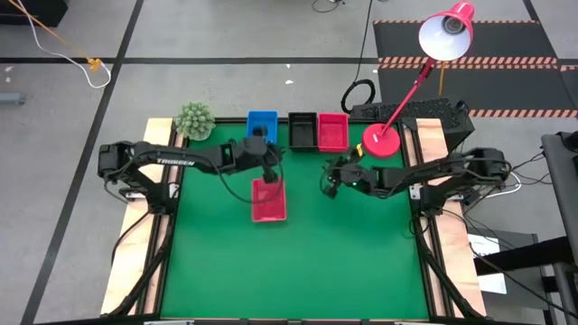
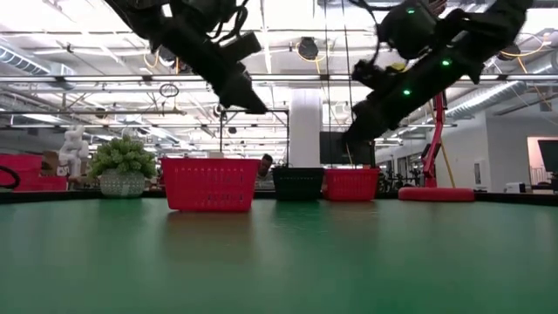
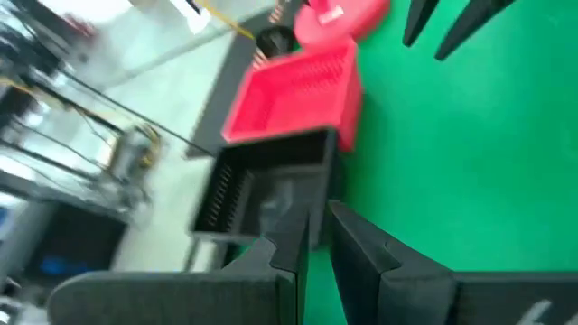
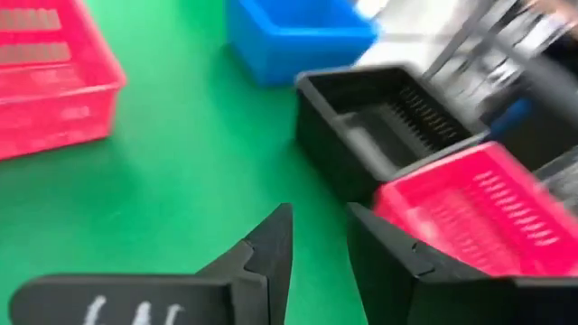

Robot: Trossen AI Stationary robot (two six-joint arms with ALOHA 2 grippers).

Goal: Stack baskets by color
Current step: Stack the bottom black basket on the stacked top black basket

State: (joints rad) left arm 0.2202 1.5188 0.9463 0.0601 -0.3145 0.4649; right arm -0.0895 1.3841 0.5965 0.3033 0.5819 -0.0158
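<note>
A red rectangular plastic basket with slatted mesh sides (image 1: 269, 200) sits alone on the green table mat (image 1: 298, 262), nearer the front edge than anything else. Just above and behind it hangs the left gripper (image 1: 268, 173), its dark angular fingers (image 3: 357, 257) a narrow slit apart with nothing between them; white lettering reading "TROSSEN" runs along that arm's forearm. To the basket's right, well apart from it, the right gripper (image 1: 329, 187) hovers over bare mat, its pointed fingers (image 4: 271, 244) slightly parted and empty. Beyond the lone basket, a row of three stands along the table's back edge: a blue plastic basket (image 1: 262, 124) straight behind it, then a black basket (image 1: 302, 131) and a second red basket (image 1: 333, 132) touching side by side, their walls ribbed with fine vertical slots. Right of that row rests the glossy round base of a red desk lamp (image 1: 382, 142). Left of the blue basket stands a small spiky green plant in a pale pot (image 1: 194, 119).
</note>
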